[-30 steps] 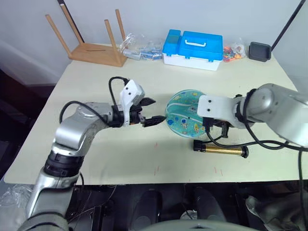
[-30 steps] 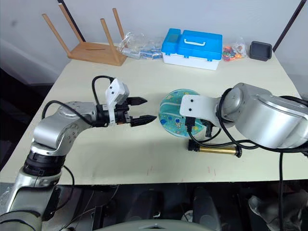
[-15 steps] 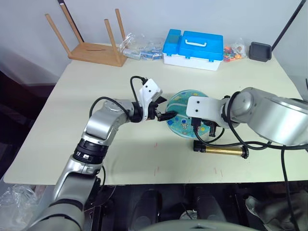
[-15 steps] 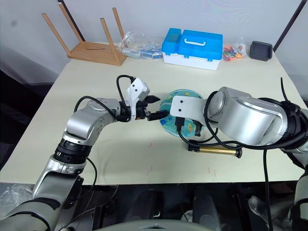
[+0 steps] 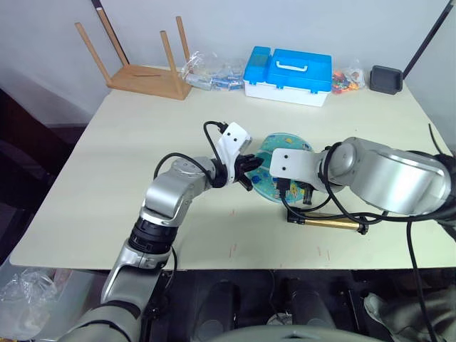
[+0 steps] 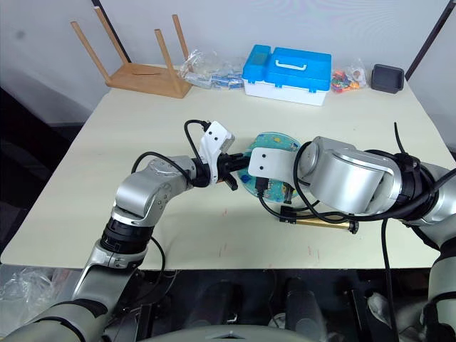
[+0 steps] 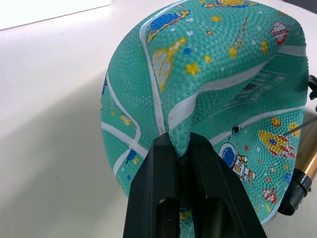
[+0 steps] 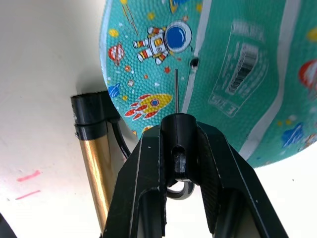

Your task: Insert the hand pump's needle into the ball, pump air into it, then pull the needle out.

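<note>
Here, a cream table [image 5: 128, 142] holds a limp teal ball [image 5: 274, 160] at its centre. The left gripper [image 7: 181, 148] pinches a fold of the ball's left edge. The amber hand pump [image 5: 328, 223] lies just near of the ball. The right gripper [image 8: 177, 148] clamps the needle [image 8: 177, 91], tip just short of the ball's valve hole [image 8: 194, 63].

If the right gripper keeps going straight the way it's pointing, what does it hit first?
Most likely the ball. The right gripper is shut on the needle, whose tip points at the teal skin just short of the small valve hole, a bit to one side. The depth of the gap is hard to judge.
</note>
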Action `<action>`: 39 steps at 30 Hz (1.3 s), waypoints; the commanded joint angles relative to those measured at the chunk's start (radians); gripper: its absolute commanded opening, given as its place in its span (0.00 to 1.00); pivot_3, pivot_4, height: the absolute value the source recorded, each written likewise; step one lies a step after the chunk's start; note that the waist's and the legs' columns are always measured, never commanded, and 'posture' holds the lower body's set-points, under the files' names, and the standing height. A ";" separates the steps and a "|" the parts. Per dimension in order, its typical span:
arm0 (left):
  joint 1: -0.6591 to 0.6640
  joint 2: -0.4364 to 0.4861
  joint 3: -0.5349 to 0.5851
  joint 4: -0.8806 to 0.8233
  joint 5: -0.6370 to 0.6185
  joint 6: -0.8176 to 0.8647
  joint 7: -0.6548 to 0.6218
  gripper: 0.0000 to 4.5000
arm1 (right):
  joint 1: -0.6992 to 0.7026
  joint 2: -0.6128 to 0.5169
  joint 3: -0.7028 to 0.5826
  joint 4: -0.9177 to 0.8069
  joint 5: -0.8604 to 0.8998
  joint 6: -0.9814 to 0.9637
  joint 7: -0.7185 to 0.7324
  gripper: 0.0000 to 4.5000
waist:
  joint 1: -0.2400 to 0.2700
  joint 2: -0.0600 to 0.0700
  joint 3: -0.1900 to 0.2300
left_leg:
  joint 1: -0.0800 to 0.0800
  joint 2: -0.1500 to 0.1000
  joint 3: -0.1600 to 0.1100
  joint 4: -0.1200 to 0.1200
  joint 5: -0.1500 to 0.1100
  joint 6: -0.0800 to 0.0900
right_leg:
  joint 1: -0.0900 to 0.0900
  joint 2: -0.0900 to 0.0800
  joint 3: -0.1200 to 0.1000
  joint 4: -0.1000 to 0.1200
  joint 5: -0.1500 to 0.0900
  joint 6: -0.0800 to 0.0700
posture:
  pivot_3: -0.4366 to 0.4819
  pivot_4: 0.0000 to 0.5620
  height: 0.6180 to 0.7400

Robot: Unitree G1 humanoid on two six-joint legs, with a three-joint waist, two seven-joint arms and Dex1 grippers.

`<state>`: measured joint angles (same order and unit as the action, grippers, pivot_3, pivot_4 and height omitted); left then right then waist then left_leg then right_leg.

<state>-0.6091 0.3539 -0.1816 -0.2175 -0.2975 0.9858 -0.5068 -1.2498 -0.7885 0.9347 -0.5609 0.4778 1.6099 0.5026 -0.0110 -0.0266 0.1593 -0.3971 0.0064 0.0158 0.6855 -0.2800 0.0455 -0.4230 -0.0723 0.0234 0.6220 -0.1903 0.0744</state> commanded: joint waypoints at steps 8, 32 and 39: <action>0.019 -0.106 0.084 -0.114 -0.040 0.224 0.139 0.00 | 0.016 0.031 -0.032 0.054 -0.039 0.005 -0.038 0.08 | -0.001 0.000 0.000 | 0.000 0.000 -0.001 0.000 0.000 0.000 | 0.000 0.000 0.000 0.000 0.000 0.000 | 0.48 0.27 1.00; 0.034 -0.156 0.092 -0.152 -0.070 0.286 0.215 0.00 | 0.066 0.098 -0.047 0.123 -0.059 0.005 -0.093 0.08 | -0.002 -0.001 -0.001 | 0.000 0.000 -0.001 0.000 0.000 0.000 | 0.000 0.000 -0.001 0.000 0.001 -0.001 | 0.48 0.27 1.00; 0.035 -0.151 0.093 -0.156 -0.072 0.288 0.212 0.00 | 0.073 0.109 -0.061 0.138 -0.065 0.005 -0.102 0.08 | -0.002 -0.001 -0.001 | 0.000 0.000 -0.001 0.000 0.000 0.000 | 0.000 0.000 -0.001 0.000 0.001 -0.001 | 0.48 0.27 1.00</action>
<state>-0.5856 0.2021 -0.0790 -0.3541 -0.3577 1.2526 -0.2967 -1.1823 -0.6801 0.9192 -0.4139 0.4236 1.6099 0.4067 -0.0134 -0.0274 0.1583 -0.3968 0.0062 0.0146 0.6852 -0.2798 0.0450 -0.4228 -0.0723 0.0226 0.6218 -0.1898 0.0733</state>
